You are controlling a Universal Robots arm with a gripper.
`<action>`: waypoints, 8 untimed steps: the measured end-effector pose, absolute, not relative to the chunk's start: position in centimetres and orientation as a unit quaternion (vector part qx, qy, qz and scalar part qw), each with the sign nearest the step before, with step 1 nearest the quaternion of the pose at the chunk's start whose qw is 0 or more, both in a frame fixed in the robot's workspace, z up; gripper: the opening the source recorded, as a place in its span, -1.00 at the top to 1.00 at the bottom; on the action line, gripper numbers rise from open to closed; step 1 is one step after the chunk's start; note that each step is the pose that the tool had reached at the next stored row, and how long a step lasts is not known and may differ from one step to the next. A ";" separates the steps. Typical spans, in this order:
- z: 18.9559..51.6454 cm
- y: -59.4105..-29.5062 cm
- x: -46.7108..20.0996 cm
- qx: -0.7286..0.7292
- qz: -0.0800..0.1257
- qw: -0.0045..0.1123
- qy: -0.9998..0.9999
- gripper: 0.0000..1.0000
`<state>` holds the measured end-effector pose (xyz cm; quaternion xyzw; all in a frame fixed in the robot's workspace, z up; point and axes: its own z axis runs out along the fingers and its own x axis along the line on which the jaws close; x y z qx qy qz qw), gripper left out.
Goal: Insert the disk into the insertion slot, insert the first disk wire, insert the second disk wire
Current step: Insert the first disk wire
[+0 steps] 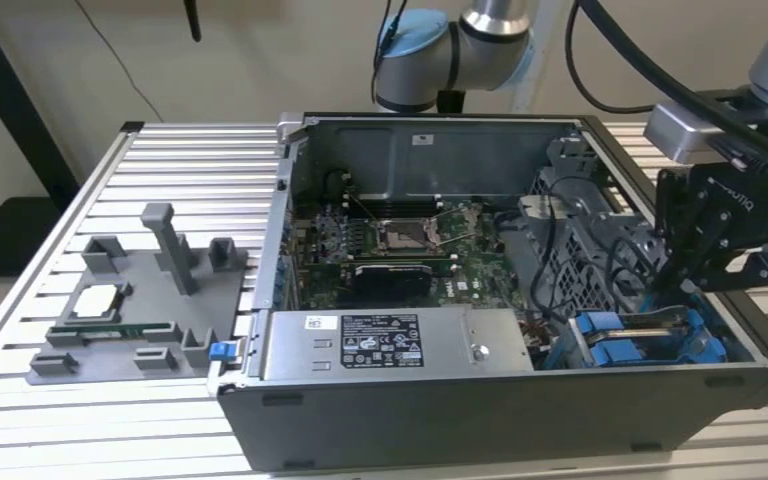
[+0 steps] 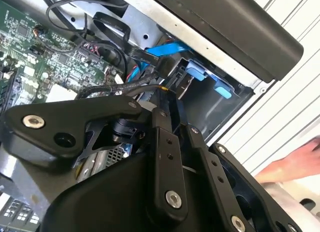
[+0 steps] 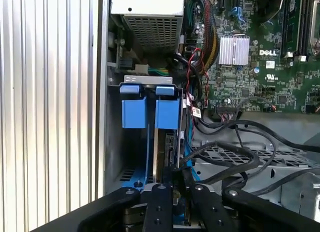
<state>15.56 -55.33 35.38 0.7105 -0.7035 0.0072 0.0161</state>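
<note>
Inside the open computer case [image 1: 491, 425], in the corner next to the one power-supply box [image 1: 384, 342], the single gripper [image 1: 662, 292] reaches down into the insertion slot [image 1: 624, 350]. In both wrist views its fingers [image 3: 161, 202] are drawn close together, with their tips at the end of the disk [image 3: 168, 144], among black cables [image 3: 225, 159]. Whether anything is pinched between them cannot be told. The disk stands on edge within the slot, seen end-on in the first wrist view, between the gripper and two blue tabs [image 3: 167, 113] set side by side. One motherboard [image 1: 471, 270] lines the case floor. Outside the case, one grey fixture [image 1: 144, 300] rests on the slatted surface [image 1: 91, 430]. In the second wrist view, one person's hand [image 2: 295, 164] shows over that surface, just beside the case.
</note>
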 end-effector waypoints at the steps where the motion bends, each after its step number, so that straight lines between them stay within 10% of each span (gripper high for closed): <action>1: 35.3 -55.4 15.6 0.710 0.007 0.016 -0.704 1.00; 8: 34.9 -55.7 15.7 0.709 0.000 0.010 -0.705 1.00</action>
